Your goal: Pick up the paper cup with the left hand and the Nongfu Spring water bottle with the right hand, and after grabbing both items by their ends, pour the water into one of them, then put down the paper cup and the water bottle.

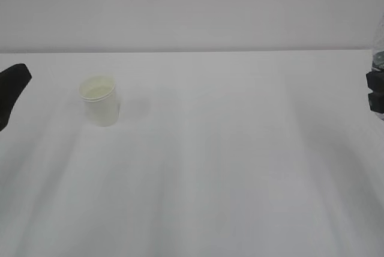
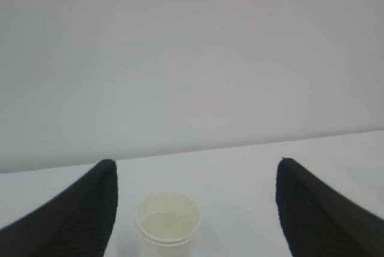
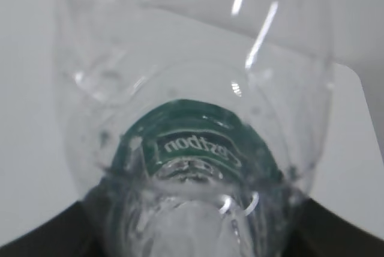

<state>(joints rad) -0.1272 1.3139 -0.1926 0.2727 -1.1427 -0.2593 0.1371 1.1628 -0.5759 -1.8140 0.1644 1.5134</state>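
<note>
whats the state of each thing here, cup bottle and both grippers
paper cup: upright on the table, not held, open top; contents cannot be told
water bottle: held in the right gripper, fills the right wrist view, only a sliver at the right edge of the exterior view
left gripper: open, empty, fingers higher than the cup, not touching it
right gripper: shut on the water bottle
table: white, bears the cup

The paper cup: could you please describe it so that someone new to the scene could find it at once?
On the white table, look to the left half. The paper cup stands there upright and alone, short, plain white, with a rolled rim and a cream inside. Unlike the clear bottle, it is opaque and unlabelled.
</note>
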